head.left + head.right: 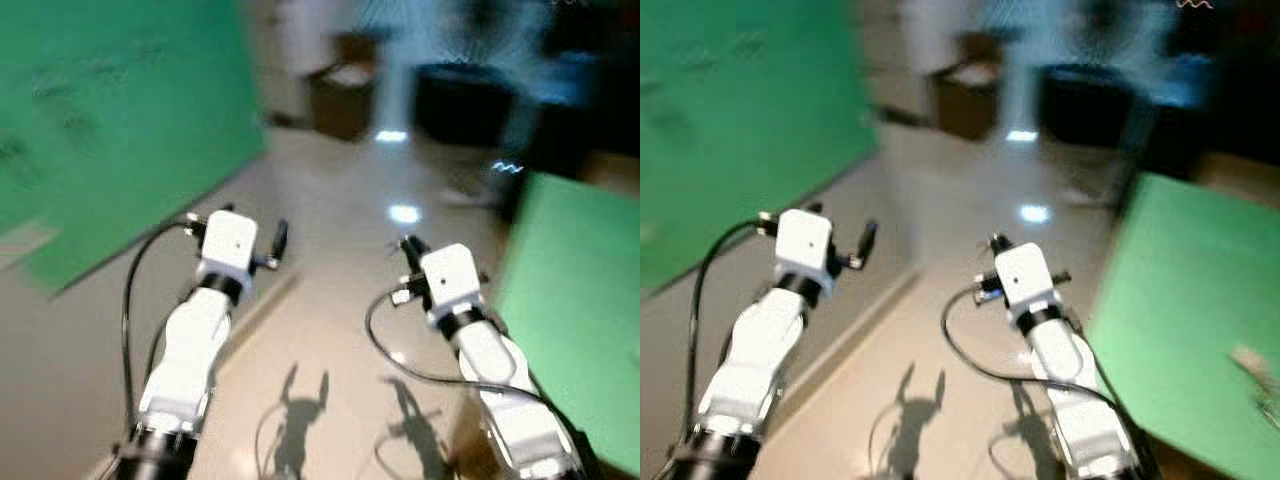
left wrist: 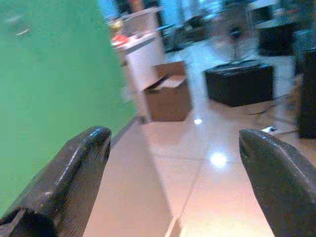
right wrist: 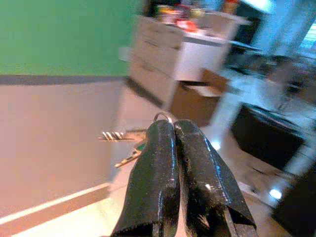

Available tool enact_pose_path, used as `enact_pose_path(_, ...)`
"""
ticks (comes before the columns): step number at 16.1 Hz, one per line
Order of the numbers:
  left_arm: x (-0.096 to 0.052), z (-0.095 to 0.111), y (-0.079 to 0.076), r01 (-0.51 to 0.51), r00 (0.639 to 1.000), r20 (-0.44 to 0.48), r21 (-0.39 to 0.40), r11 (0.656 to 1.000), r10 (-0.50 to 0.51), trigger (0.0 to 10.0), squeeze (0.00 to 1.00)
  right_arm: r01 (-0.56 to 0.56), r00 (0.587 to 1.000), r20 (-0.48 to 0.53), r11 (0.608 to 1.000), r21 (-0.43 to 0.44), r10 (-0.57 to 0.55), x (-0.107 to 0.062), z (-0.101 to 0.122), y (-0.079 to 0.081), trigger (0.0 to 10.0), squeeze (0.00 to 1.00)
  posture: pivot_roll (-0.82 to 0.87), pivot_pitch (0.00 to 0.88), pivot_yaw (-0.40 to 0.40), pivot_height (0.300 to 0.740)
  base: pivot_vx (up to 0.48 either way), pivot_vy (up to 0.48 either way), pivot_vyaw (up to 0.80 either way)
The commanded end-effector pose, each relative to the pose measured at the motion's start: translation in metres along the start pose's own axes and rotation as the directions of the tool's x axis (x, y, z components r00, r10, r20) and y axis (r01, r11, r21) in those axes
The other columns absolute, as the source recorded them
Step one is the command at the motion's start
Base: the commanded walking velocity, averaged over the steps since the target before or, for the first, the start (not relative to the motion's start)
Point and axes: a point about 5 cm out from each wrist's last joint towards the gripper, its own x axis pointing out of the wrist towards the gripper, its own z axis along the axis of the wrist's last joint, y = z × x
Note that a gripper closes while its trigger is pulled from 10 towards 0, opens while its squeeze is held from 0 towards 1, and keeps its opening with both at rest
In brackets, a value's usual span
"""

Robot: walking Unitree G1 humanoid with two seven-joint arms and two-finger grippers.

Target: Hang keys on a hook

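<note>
Keys [image 3: 129,143]: pinched in closed right hand [image 3: 174,129], dangling beside its fingertips
Left hand [image 2: 173,148]: open, empty
Risk: thin grip, walking jolts could shake them loose

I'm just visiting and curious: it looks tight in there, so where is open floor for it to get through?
The floor is bare between the green wall on its left and the green panel on its right. Further on, a cardboard box and a black block crowd it. The right gripper carries the keys.

Blurred view. Both white arms reach forward over a pale glossy floor [image 1: 970,190], casting shadows. Green wall [image 1: 730,120] at left, green panel [image 1: 1185,320] at right, brown cardboard box [image 1: 965,95] beyond.
</note>
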Motion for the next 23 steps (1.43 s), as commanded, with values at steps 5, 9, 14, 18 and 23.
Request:
enact_pose_path(5, -0.009, 0.001, 0.000, -0.017, 1.000, 0.020, 0.012, 1.000, 0.017, 10.0, 0.00, -0.080, 0.997, 0.001, 0.996, 0.039, 0.080, 0.008, -0.001, 0.007, 10.0, 0.00, -0.10, 0.025, -0.010, 0.740, 0.000, 0.000, 0.80)
enact_pose_path(9, -0.018, 0.000, -0.002, -0.030, 0.999, 0.019, 0.028, 0.999, 0.030, 10.0, 0.00, -0.124, 0.992, -0.006, 0.990, 0.061, 0.125, 0.012, -0.006, 0.010, 10.0, 0.00, -0.06, 0.037, -0.048, 0.740, 0.265, 0.000, 0.80)
enact_pose_path(14, -0.018, 0.002, 0.001, -0.014, 1.000, 0.012, 0.040, 0.999, 0.013, 10.0, 0.00, -0.096, 0.995, -0.012, 0.989, 0.109, 0.098, 0.011, -0.012, 0.011, 10.0, 0.00, -0.07, 0.057, 0.000, 0.740, 0.298, 0.000, 0.80)
enact_pose_path(18, -0.014, 0.003, 0.000, 0.001, 1.000, 0.012, 0.034, 0.999, -0.002, 10.0, 0.00, -0.079, 0.997, -0.008, 0.992, 0.101, 0.081, 0.012, -0.013, 0.007, 10.0, 0.00, -0.08, 0.062, 0.017, 0.740, 0.300, 0.000, 0.80)
enact_pose_path(23, -0.014, 0.000, 0.001, -0.029, 1.000, -0.001, -0.025, 0.999, 0.029, 10.0, 0.00, -0.052, 0.998, 0.029, 0.996, 0.066, 0.051, 0.016, -0.008, 0.000, 10.0, 0.00, -0.08, 0.063, 0.009, 0.740, 0.169, 0.000, 0.61)
